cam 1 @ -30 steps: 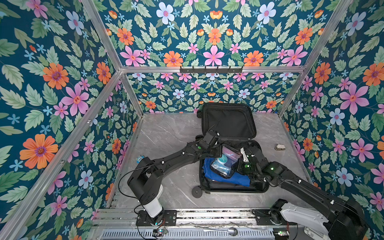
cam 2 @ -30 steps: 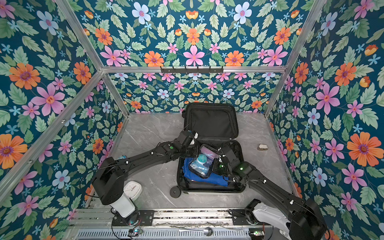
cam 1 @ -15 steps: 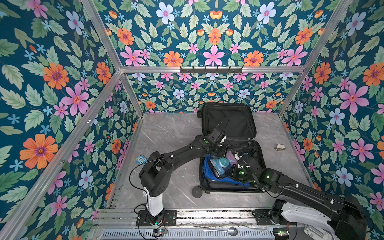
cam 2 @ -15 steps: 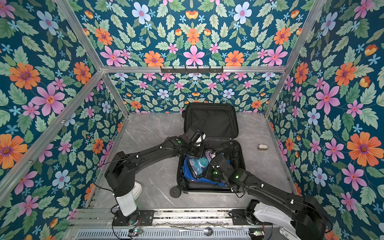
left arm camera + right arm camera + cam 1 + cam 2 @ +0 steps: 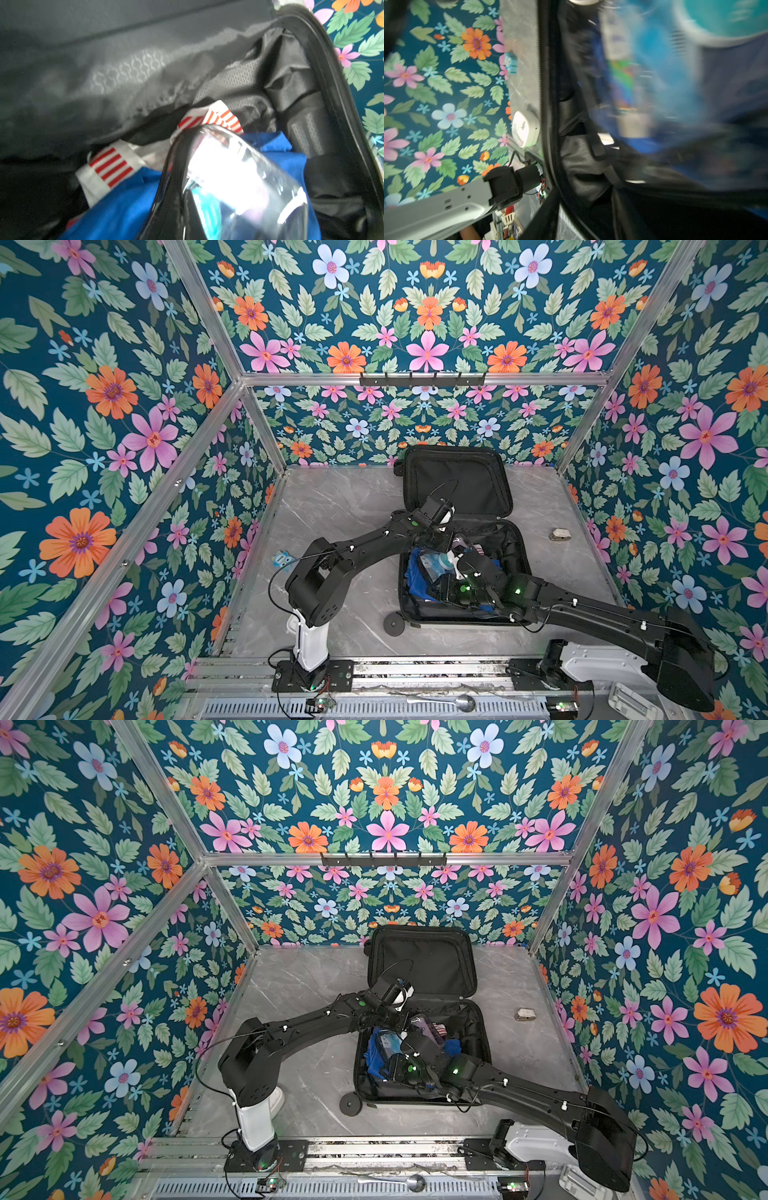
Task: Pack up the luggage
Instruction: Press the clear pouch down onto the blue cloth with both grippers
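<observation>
The luggage [image 5: 455, 483] is lying open on the grey table [image 5: 332, 506] toward the back wall, its lid leaning up and back so both arms can reach down into the lower shell, as both top views show. Inside, a blue garment [image 5: 415, 580] is forming the bottom layer and the clear pouch [image 5: 434, 562] is resting on top of it, probably so the soft cloth cushions the bottles; in the left wrist view a red-striped cloth [image 5: 110, 164] is peeking out behind the pouch [image 5: 234, 172]. The left gripper [image 5: 451, 541] is hanging over the shell's hinge end with its fingers together, seemingly steadying the pouch's far edge, though whether it is pinching anything is not showing. The right gripper [image 5: 442, 589] is reaching low across the shell toward its left wall, likely pressing the contents down; its wrist view is blurred, but its fingers are opening. Compared with a second ago, the pouch is still tilted between the grippers, the right arm is stretching further across the case, and the left arm's elbow is sitting closer to its base
</observation>
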Available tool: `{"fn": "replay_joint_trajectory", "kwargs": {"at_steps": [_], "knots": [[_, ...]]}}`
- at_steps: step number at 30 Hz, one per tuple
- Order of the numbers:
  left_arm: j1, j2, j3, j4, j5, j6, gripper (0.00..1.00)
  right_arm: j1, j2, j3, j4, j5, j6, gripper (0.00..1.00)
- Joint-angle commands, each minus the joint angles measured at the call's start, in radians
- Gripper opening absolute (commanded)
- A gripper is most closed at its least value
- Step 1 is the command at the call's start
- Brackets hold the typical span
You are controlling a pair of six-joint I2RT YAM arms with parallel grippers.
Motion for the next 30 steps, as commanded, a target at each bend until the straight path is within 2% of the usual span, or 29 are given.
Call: {"fn": "replay_joint_trajectory", "kwargs": {"at_steps": [1,4,7,9,12,13,15,17,20,25,30], "knots": [[0.003,0.007,0.0,0.075,0.054,0.054,0.0,0.001,-0.039,0.027,-0.062,0.011,-0.07,0.61],[0.005,0.012,0.007,0.087,0.075,0.085,0.0,0.001,-0.109,0.06,-0.165,0.064,-0.118,0.67],[0.008,0.011,0.016,0.072,0.082,0.105,0.0,-0.022,-0.202,0.101,-0.342,0.178,-0.165,0.72],[0.011,0.005,0.008,0.069,0.092,0.116,0.0,-0.094,-0.267,0.108,-0.434,0.201,-0.183,0.7],[0.013,-0.009,-0.006,0.062,0.096,0.128,0.0,-0.292,-0.372,0.054,-0.455,0.109,-0.227,0.69],[0.014,-0.013,-0.006,0.055,0.089,0.127,0.07,-0.372,-0.398,0.031,-0.435,0.045,-0.246,0.7],[0.017,-0.023,0.001,0.042,0.07,0.113,0.33,-0.518,-0.41,-0.003,-0.396,-0.079,-0.279,0.73],[0.019,-0.05,0.004,0.037,0.05,0.088,0.52,-0.636,-0.383,-0.025,-0.362,-0.192,-0.305,0.76],[0.023,-0.101,0.012,0.03,0.028,0.043,0.63,-0.688,-0.306,-0.022,-0.31,-0.248,-0.354,0.8],[0.034,-0.181,0.04,-0.076,-0.057,-0.081,0.61,-0.689,-0.143,0.05,-0.264,-0.264,-0.468,0.83],[0.033,-0.322,-0.137,-0.083,-0.056,-0.308,0.6,-0.693,0.006,0.119,-0.262,-0.249,-0.561,0.83]]}}
